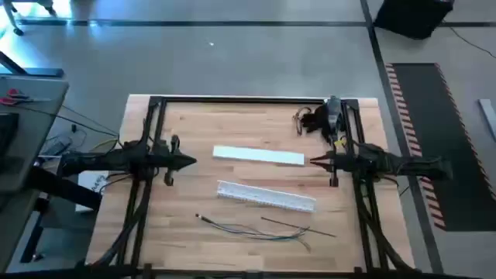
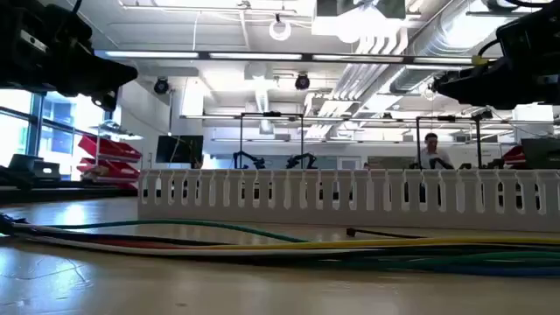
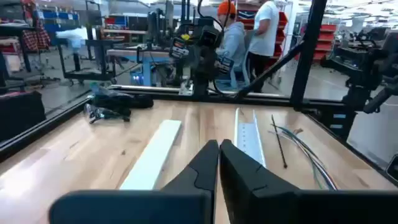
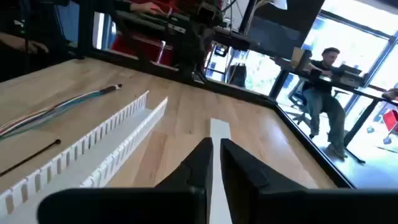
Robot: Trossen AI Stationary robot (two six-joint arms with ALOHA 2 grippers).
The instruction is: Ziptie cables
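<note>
On the counter (image 1: 186, 132), the cables (image 1: 256, 229) lie loose near the front edge; left claw (image 1: 191, 162) and right claw (image 1: 312, 161) hover closed, holding nothing.

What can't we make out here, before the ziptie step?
- Cables, high view: too thin to count the strands.
- Dark clutter at the table's far edge, high view: too small to identify.
- Cables, low view: cut off by both side edges.
- Flat white strip, low view: hidden behind the slotted channel.

No text, label or number can be read anywhere
</note>
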